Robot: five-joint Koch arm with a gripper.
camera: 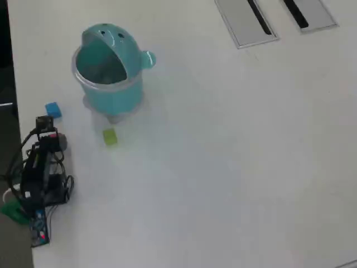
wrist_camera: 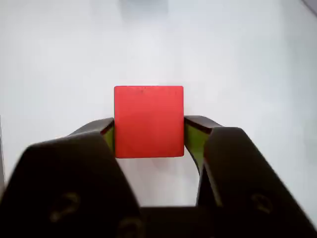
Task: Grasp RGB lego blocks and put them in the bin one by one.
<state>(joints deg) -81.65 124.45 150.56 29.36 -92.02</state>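
Gripper point(wrist_camera: 148, 136) jaws sit clamped on the red block point(wrist_camera: 148, 121), one green-lined pad against each side of it in the wrist view, with white table point(wrist_camera: 247, 59) behind. Overhead, the arm point(camera: 42, 167) lies near the left edge and the gripper points toward the top of that view; the red block is barely visible at its tip there, so its height above the table cannot be told.

After the table, the next largest thing is the teal bin point(camera: 111, 92), which stands up and to the right of the arm with its mouth open toward the camera; its inside looks empty, though the bottom is dim. Two grey panels point(camera: 245, 22) lie flat at the far top right, well apart from the work.

Smallest are the loose blocks. Blue point(camera: 52, 109) lies just beyond the gripper, between it and the bin. Yellow-green point(camera: 110, 137) lies on the table just below the bin.

By this showing the task is at its start: one block is gripped but not yet dropped, and two remain to be picked up.
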